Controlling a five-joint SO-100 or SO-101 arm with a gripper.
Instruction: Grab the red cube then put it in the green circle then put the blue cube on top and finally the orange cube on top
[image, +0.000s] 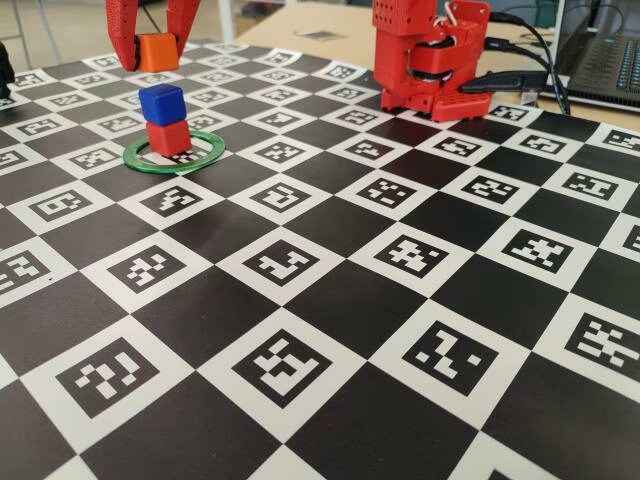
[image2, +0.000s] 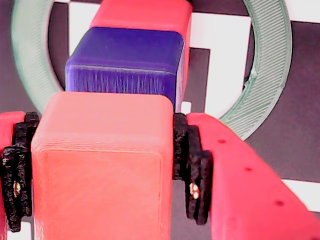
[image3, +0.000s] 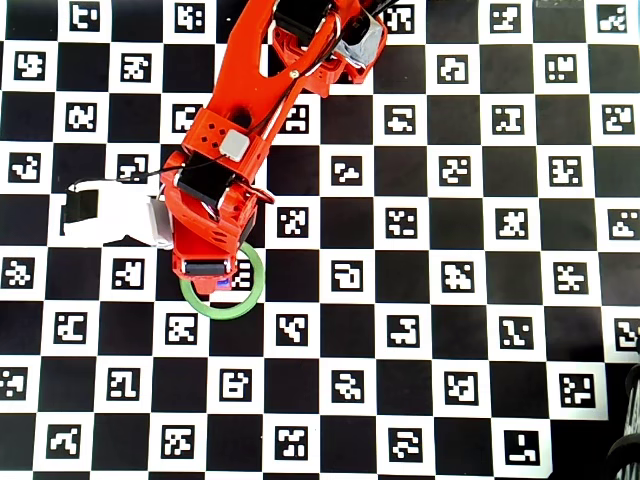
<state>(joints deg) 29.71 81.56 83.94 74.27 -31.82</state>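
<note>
The small rigid bright-orange plastic cube (image2: 102, 170), judged light, is gripped by its side faces between the fingers (image2: 192, 170)

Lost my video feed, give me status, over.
Gripper shut on orange cube, held above stack. Blue cube on red cube inside green circle. Nothing in the way.

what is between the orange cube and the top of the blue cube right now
Nothing visible. The orange cube is held in the fingers in the air above the blue cube, which sits on the red cube inside the green ring. Only open air separates them.
</note>
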